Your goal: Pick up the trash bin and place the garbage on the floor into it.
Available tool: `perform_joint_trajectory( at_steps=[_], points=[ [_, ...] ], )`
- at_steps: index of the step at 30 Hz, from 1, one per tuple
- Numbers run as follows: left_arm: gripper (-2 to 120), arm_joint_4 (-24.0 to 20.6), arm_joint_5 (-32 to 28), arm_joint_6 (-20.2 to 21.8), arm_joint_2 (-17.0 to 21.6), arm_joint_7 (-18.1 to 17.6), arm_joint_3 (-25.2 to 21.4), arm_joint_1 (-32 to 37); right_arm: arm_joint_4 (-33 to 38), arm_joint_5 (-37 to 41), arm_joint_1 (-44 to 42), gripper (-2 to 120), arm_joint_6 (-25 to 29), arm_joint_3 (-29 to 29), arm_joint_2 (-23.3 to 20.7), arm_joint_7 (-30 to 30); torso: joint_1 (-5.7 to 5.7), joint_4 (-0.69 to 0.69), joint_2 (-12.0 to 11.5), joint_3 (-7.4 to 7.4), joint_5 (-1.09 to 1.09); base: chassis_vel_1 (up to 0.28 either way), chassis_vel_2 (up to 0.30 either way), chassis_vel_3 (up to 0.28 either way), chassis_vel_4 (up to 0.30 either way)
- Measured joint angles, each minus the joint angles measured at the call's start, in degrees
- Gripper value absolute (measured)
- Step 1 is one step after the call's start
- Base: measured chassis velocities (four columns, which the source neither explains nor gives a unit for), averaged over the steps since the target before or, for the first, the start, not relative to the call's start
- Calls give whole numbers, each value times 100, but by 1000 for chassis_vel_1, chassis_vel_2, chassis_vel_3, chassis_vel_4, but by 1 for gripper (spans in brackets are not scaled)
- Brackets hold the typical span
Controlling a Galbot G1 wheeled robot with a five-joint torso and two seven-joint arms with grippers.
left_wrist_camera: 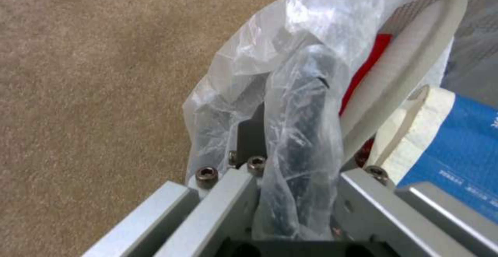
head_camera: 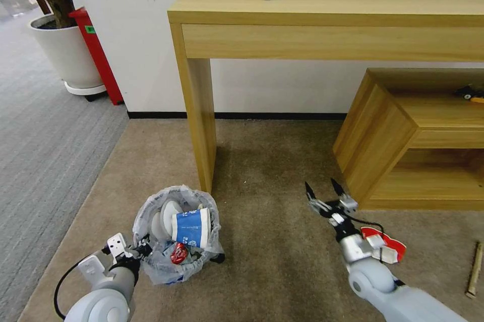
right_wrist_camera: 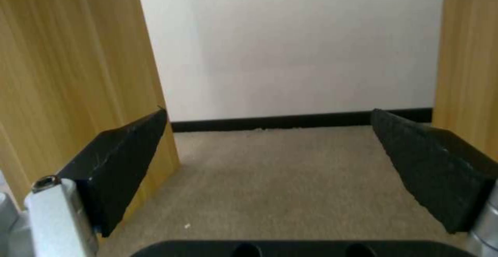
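The trash bin, a small grey mesh bin lined with a crinkled plastic bag, sits on the beige floor just in front of a wooden table leg, already stuffed with a white slipper, a blue-white carton and a crushed red can; the left gripper is at the bin's near-left rim, and the left wrist view shows its jaws closed on rim and bag together, one finger outside and one inside. The right gripper hovers low over bare carpet well to the bin's right, near a low wooden shelf unit, pointing toward the wall with its black fingers spread wide and nothing between them. A red-white cup lies on the carpet just beside and partly behind the right forearm, and a wooden stick rests farther right, its length running roughly away from the robot; both lie behind the right claw's tips and far nearer that arm than the left, so reaching either would likely mean drawing the arm back and turning the claw down.
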Motion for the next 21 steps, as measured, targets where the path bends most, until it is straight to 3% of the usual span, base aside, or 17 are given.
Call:
perform_joint_trajectory(
  at_steps=[21],
  points=[
    [0, -149, -250, -2, 217, -36, -203, 62, 221, -256, -996, 92, 228, 742, 159, -263, 0, 0, 0, 0, -2, -13, -19, 16, 15]
  ],
)
